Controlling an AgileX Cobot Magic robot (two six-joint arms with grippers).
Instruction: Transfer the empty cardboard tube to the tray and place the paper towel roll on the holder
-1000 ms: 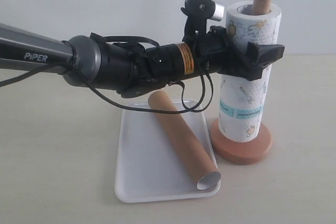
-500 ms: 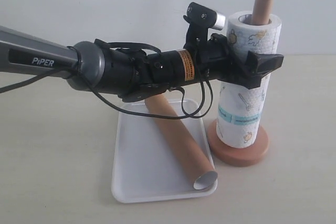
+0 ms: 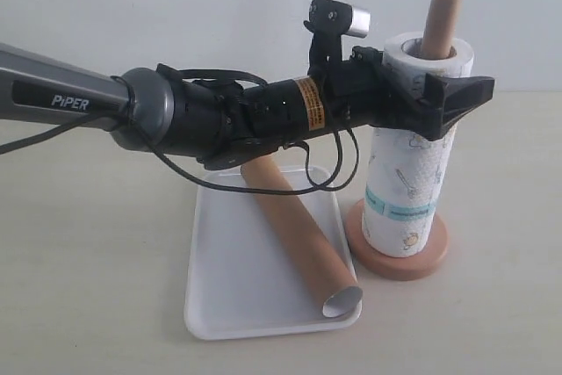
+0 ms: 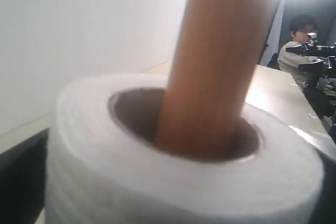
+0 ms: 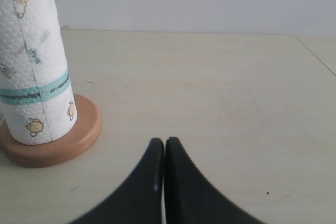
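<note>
While the left arm (image 3: 219, 116) reaches across the exterior view from the left, its left hand (image 3: 457, 94) stands astride the upper part of the paper towel roll (image 3: 408, 182). The near finger lies across the front of the roll and juts past its edge. The jaws are spread wide, and they have no clear hold on the paper. The roll is threaded on the holder (image 3: 399, 265), its lower end down on the round base and the rod's rounded top poking out above. Just beside the base lies the tray (image 3: 228, 278) on the bench (image 3: 88, 261), with the empty cardboard tube (image 3: 299, 234) resting slantwise in it. One end of the tube lies by the tray's near right corner, and the other is hidden under the arm. A black cable (image 3: 351, 164) droops from the arm over the tube's far end.

Seen from the left wrist, the roll's top fills the frame and the rod rises through the core. To the right of the rod is a seated person (image 4: 296, 51) far behind. A dark blurred shape sits beside the roll.

From the right wrist, the right hand (image 5: 164, 150) has its fingertips pressed together with nothing between them. It hangs over bare bench, apart from the holder and roll.
</note>
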